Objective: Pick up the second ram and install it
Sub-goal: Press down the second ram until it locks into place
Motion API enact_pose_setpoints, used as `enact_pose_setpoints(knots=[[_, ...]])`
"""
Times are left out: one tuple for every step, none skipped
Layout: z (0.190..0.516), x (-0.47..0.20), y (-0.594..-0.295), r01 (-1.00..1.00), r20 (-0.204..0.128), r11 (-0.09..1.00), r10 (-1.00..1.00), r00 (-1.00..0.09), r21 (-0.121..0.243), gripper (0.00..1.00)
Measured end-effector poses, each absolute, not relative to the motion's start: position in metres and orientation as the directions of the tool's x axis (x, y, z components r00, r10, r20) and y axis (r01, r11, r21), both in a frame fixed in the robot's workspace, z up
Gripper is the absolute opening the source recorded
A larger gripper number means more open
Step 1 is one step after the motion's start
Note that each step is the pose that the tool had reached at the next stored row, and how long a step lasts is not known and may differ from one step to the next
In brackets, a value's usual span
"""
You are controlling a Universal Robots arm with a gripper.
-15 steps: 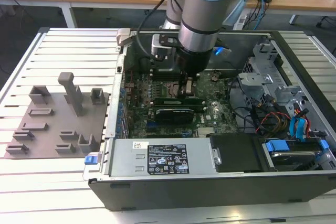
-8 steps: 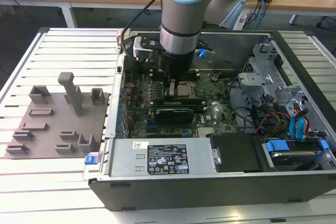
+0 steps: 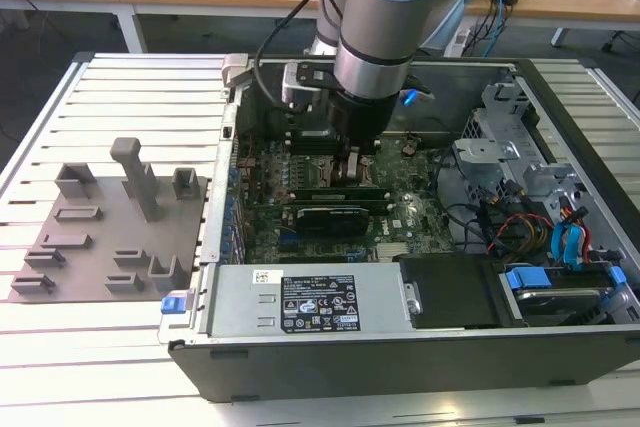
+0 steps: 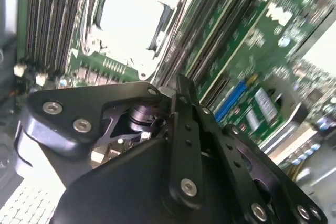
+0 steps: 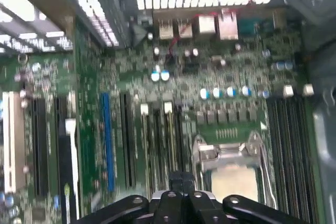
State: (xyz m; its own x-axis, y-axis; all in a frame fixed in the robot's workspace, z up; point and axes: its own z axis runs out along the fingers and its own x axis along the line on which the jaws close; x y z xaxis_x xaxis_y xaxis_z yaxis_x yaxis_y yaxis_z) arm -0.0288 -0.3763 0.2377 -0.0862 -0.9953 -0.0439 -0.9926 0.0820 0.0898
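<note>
Second ram, place: the long, thin dark-green circuit-board stick (image 3: 335, 190) stands on its edge on the green motherboard (image 3: 410, 222), centre of the exterior frame, directly under my pincer (image 3: 352, 169).
Second ram, axis: its long side runs left to right across the exterior frame, level, parallel to the wider black rectangular module (image 3: 330, 217) just below it in the frame.
Pincer state: it is together, not clamped on the stick; I cannot tell whether it touches the stick.
Pincer, look: black metal links with round silver screw heads, meeting in a narrow tip in the second wrist view (image 4: 176, 90) and low in the centre of the first wrist view (image 5: 181, 182).
Motherboard, texture: glossy green, crowded with small parts; long dark memory slots (image 5: 157, 145) run in parallel rows beside the shiny square metal CPU socket frame (image 5: 231, 153).
Exterior view adds: the open black metal computer case (image 3: 400, 367), the silver labelled box (image 3: 300, 297) along its lower edge, and the flat grey plastic tray with upright blocks (image 3: 100, 237) on the white slatted table (image 3: 130, 97) at frame left.
First wrist view adds: a row of metal port housings (image 5: 205, 24) near the top of the frame.
Second wrist view adds: the socket frame (image 4: 131, 19) tilted at upper left, with slots (image 4: 52, 14) beside it.
</note>
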Motion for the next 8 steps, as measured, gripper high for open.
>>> enact_pose_setpoints(knots=[[0.245,-0.028,-0.376,-0.993,-0.044,0.082,-0.995,-0.086,0.090,0.11],[0.254,-0.028,-0.376,-0.993,-0.044,0.082,-0.995,-0.086,0.090,0.11],[0.262,-0.028,-0.376,-0.993,-0.044,0.082,-0.995,-0.086,0.090,0.11],[0.272,-0.028,-0.376,-0.993,-0.044,0.082,-0.995,-0.086,0.090,0.11],[0.276,-0.028,-0.376,-0.993,-0.044,0.082,-0.995,-0.086,0.090,0.11],[0.276,-0.028,-0.376,-0.993,-0.044,0.082,-0.995,-0.086,0.090,0.11],[0.276,-0.028,-0.376,-0.993,-0.044,0.082,-0.995,-0.086,0.090,0.11],[0.276,-0.028,-0.376,-0.993,-0.044,0.082,-0.995,-0.086,0.090,0.11]])
